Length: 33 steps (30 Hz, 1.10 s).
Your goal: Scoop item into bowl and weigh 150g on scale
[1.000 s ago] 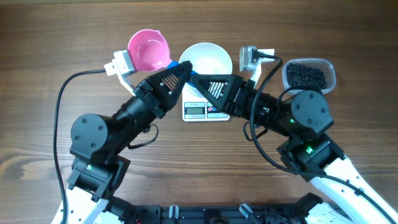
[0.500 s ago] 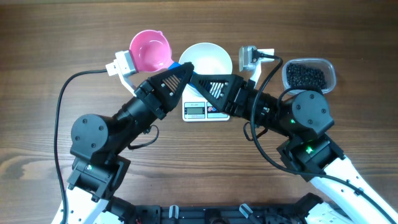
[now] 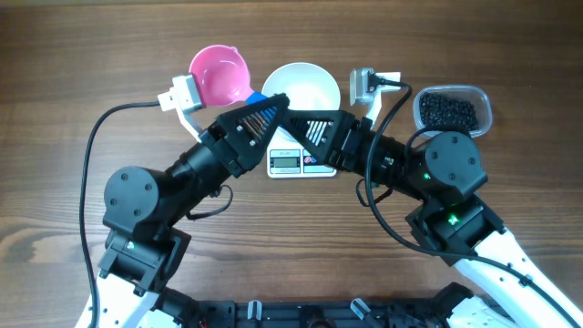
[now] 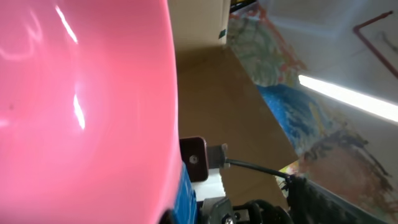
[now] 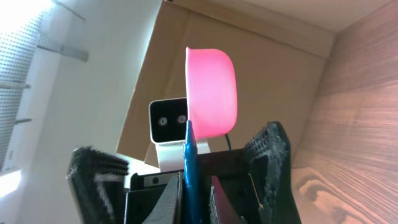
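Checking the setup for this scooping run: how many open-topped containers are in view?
3: the pink scoop at upper left, the white bowl at top centre, the clear tub of black beans at upper right. The arms could hide something smaller.

A pink scoop (image 3: 219,75) (blue handle), clear tub (image 3: 487,102).
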{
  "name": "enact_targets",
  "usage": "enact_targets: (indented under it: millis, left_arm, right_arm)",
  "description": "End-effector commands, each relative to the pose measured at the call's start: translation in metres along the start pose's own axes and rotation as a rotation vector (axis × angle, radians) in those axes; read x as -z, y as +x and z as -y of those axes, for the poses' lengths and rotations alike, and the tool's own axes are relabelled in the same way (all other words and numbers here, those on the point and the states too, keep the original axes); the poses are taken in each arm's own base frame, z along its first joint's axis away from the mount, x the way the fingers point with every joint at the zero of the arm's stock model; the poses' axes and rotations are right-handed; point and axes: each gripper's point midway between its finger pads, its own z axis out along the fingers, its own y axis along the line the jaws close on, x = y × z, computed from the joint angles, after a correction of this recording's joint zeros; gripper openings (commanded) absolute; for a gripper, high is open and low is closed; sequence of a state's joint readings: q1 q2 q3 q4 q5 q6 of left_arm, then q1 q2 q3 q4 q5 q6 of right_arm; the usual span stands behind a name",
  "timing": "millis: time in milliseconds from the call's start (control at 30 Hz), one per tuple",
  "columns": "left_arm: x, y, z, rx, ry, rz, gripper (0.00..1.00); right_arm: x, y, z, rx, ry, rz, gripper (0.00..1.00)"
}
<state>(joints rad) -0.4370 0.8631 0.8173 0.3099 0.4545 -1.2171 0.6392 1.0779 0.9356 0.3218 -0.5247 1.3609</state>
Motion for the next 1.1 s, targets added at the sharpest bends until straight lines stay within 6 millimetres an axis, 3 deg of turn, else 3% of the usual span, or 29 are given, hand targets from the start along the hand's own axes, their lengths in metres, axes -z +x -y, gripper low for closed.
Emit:
enact_targets:
  millis: [0,67,167,267,467,533,633,700,867,1067]
  left_arm:
    - [0.0,0.01,-0.005,0.011,-0.023,-0.049,1.0]
    - [0.001,0.014,-0.018,-0.008,-0.074,-0.067,1.0]
    - [0.004,0.022,-0.038,-0.052,-0.149,-0.099,1.0]
    - [0.008,0.027,-0.05,-0.083,-0.197,-0.126,1.0]
    - [0.025,0.039,-0.065,-0.201,-0.278,-0.181,1.0]
    - [0.035,0.039,-0.084,-0.18,-0.379,-0.168,1.0]
    - [0.063,0.036,-0.134,-0.135,-0.642,-0.121,1.0]
    - [0.078,0.038,-0.151,-0.12,-0.743,-0.116,1.0]
    - [0.091,0.045,-0.164,-0.093,-0.819,-0.139,1.0]
    - [0.095,0.048,-0.167,-0.086,-0.837,-0.149,1.0]
  right_arm:
    - [0.001,-0.011,0.001,0.083,0.018,0.062,0.05]
    - [0.004,-0.021,0.005,0.126,0.041,0.104,0.05]
    - [0.018,-0.039,0.027,0.149,0.149,0.156,0.05]
    - [0.042,-0.059,0.054,0.156,0.294,0.219,0.05]
    - [0.11,-0.091,0.062,0.274,0.584,0.278,0.05]
    - [0.13,-0.091,0.066,0.3,0.699,0.249,0.05]
    - [0.172,-0.082,0.08,0.323,0.944,0.182,0.05]
    - [0.198,-0.074,0.091,0.285,1.086,0.19,0.04]
    - [0.226,-0.047,0.102,0.201,1.207,0.149,0.04]
    - [0.238,-0.039,0.111,0.257,1.283,0.06,0.04]
